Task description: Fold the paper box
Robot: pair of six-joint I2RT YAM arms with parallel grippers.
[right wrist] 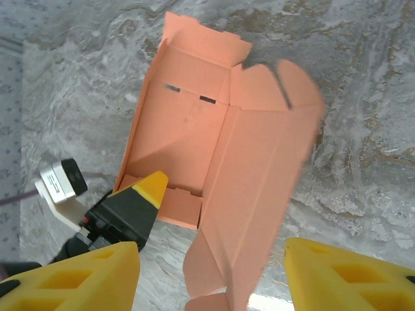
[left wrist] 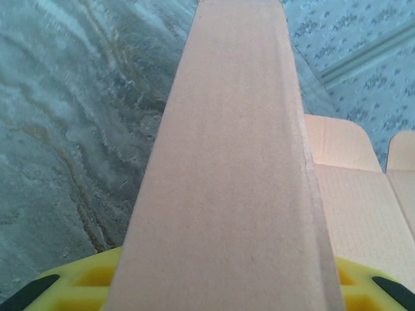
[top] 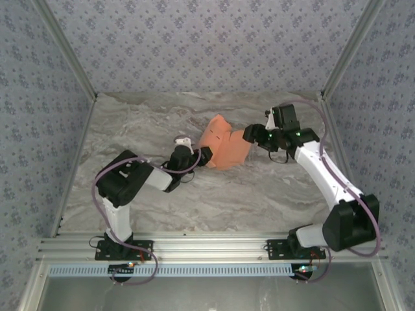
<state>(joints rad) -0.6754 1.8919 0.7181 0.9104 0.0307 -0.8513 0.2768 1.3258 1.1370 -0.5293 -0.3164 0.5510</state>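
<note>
Top external view: a partly folded orange paper box sits centre-right on the marble table. The left gripper grasps its lower-left wall. The right gripper is released, fingers open and empty well above the box.

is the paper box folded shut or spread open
Partly folded, not shut: the paper box has walls raised around its base, but its top is open and end flaps stick out.
</note>
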